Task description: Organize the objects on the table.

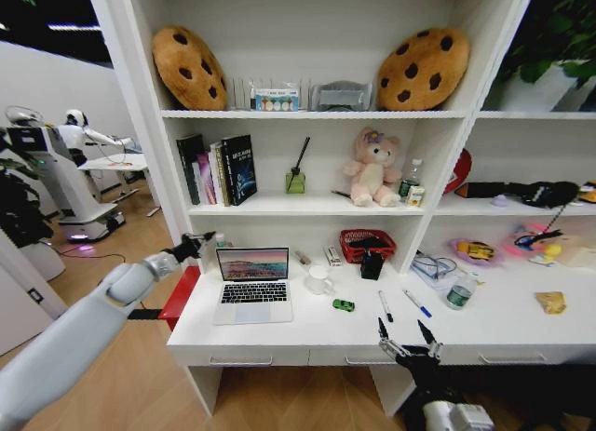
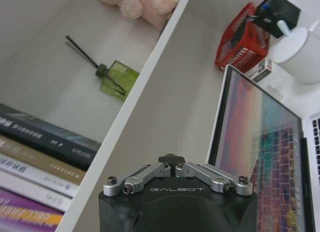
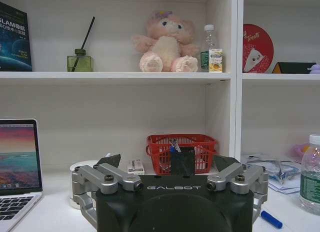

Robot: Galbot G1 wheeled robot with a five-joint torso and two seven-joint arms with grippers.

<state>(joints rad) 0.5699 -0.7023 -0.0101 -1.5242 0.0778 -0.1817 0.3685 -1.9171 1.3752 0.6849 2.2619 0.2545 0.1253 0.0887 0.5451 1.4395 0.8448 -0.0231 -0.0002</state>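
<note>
White desk (image 1: 307, 333) under a white shelving unit (image 1: 307, 114), holding: open silver laptop (image 1: 253, 284) at left; white mug (image 1: 319, 280) just beside it; small green gadget (image 1: 344, 305) in front of the mug; black pen cup (image 1: 372, 264) behind, before a red basket (image 1: 367, 244); black pen (image 1: 386, 305) and blue pen (image 1: 417, 303) side by side; green-labelled bottle (image 1: 460, 291) at right. Left gripper (image 1: 198, 242), pressed together, beside the laptop's left edge. Right gripper (image 1: 408, 341), fingers spread, at the desk's front edge.

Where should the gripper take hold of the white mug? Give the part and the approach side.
Grip the white mug across its rim from above: it stands upright with its mouth open. Its handle points toward the black pen cup, and the laptop stands close on the other side, so side approaches look cramped.
</note>
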